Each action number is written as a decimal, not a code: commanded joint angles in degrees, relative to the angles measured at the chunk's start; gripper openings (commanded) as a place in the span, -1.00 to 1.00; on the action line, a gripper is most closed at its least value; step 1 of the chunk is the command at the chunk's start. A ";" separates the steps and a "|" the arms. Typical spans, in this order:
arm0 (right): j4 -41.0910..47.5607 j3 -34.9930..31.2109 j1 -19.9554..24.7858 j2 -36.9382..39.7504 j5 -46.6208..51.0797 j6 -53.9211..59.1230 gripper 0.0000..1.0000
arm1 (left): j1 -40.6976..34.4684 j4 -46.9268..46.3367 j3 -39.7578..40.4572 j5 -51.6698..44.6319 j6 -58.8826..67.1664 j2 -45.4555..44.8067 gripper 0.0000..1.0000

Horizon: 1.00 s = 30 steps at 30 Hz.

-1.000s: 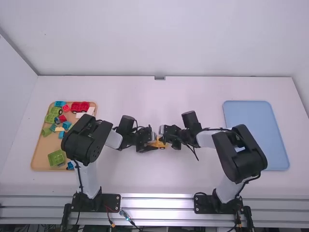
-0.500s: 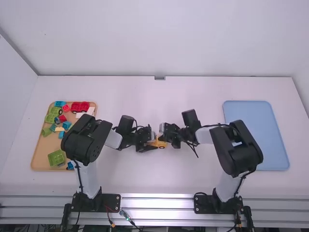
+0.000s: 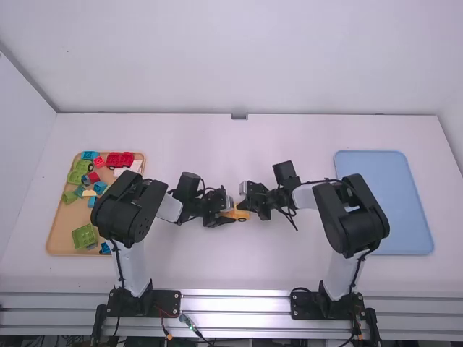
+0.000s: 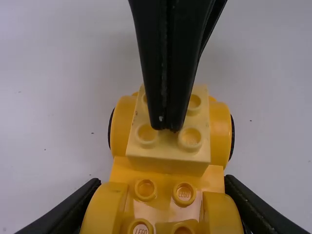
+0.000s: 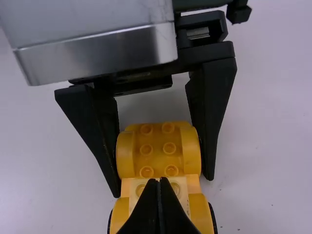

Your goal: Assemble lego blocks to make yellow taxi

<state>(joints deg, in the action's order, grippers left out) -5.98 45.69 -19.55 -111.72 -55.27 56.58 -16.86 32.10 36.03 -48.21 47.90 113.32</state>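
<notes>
Right gripper, closed on nothing, meets the pale brick—its arm has swung inward, probably to press—while the left gripper clasps the yellow chassis.

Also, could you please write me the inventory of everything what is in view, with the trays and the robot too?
Yellow wheeled base: one, yellow with black tyres, mid-table.
Pale yellow brick: one, on the base.
Left-hand tray: one, tan, holding the blocks below.
Red wheeled block: one, red, tray's far end.
Green blocks: several, green, along the tray.
Blue blocks: several, blue, along the tray.
Right-hand tray: one, light blue, table's right side.
Table: one, white, under everything.
Arms: two, white and black, based at the near edge.
Left gripper: one, black, closed on the base's sides.
Right gripper: one, black, fingers together, at the pale brick's top.
</notes>
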 commanded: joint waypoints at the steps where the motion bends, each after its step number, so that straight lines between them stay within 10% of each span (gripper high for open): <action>1: 2.99 -3.32 0.11 -6.16 11.87 0.70 -1.00 | -0.50 1.20 0.07 -0.76 1.42 0.92 -0.15; 30: 3.87 8.17 -0.57 -5.18 0.81 3.30 -1.00 | -0.79 1.18 0.07 -0.74 1.40 0.92 -0.15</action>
<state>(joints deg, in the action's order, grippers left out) -1.78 51.64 -18.94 -114.98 -58.92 59.94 -16.64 33.76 36.05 -47.37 47.18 113.67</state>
